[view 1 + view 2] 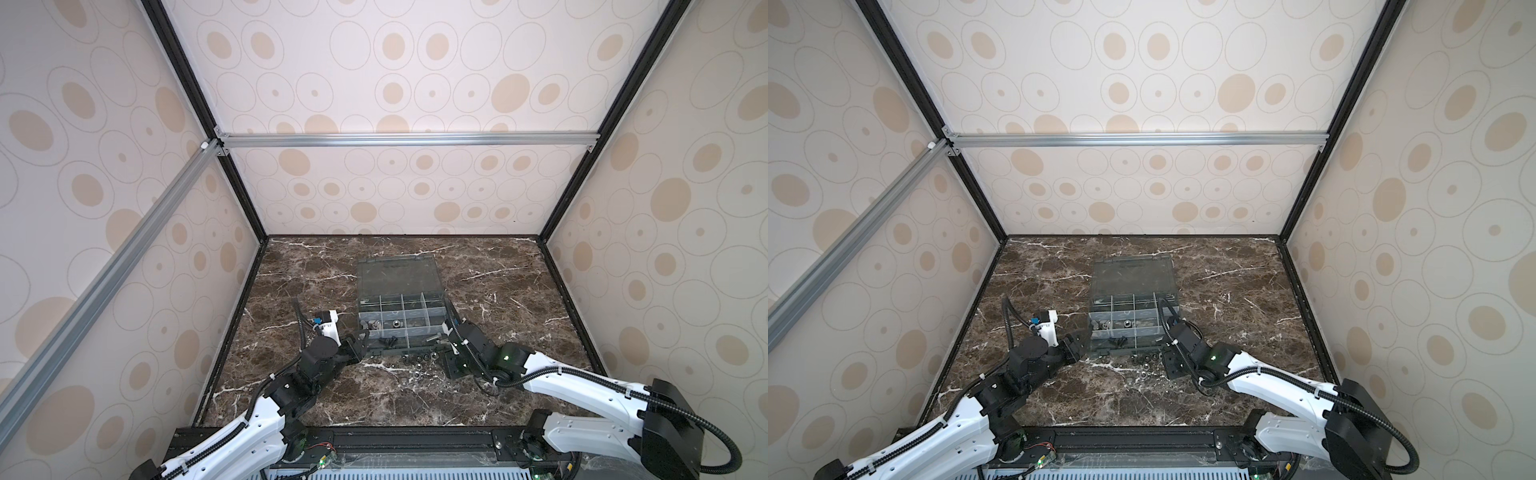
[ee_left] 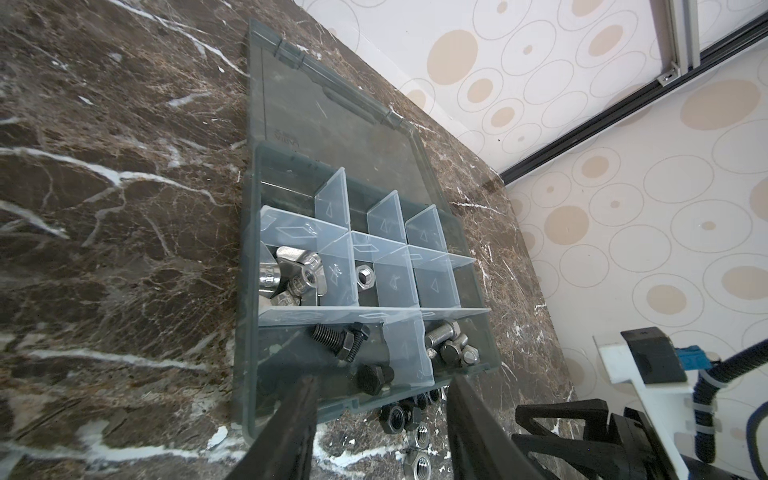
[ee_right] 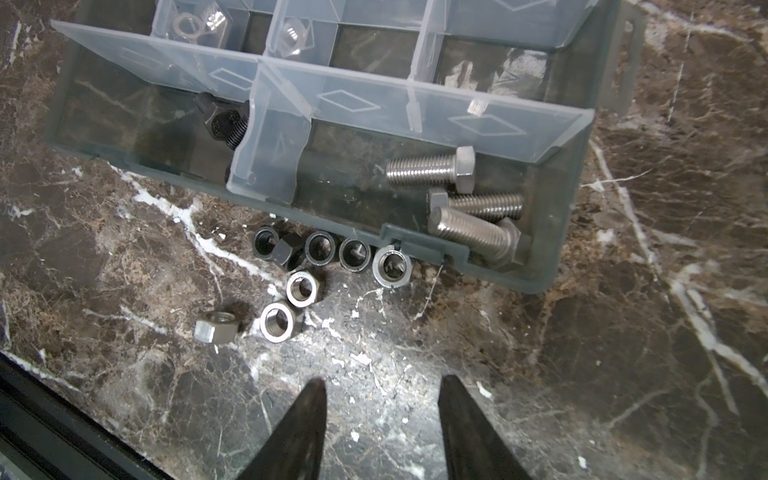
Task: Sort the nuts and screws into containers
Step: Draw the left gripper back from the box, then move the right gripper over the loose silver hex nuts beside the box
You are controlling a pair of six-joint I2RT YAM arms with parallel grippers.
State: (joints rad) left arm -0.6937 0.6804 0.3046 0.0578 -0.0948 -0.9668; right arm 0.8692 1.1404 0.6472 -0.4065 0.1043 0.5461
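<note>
Right gripper (image 3: 380, 384): jaws half apart, empty, low over marble table (image 3: 519, 374). Loose nuts (image 3: 309, 270) straight ahead, between it and front wall of organizer box (image 3: 536, 286). Dark nuts in row along wall, three silver ones nearer gripper, most flat with hole up. Right arm looks closer. Left gripper (image 2: 382, 380): parted, holding nothing, just left of box's front-left corner. Silver screws (image 3: 469, 208) already boxed.

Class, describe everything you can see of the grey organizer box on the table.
The organizer box is translucent grey plastic, flat on the marble table, its lid open and lying behind it. Clear dividers form small compartments. Silver bolts and black bolts lie in separate front compartments, nuts in the middle row. Loose nuts lie just outside its front wall.
</note>
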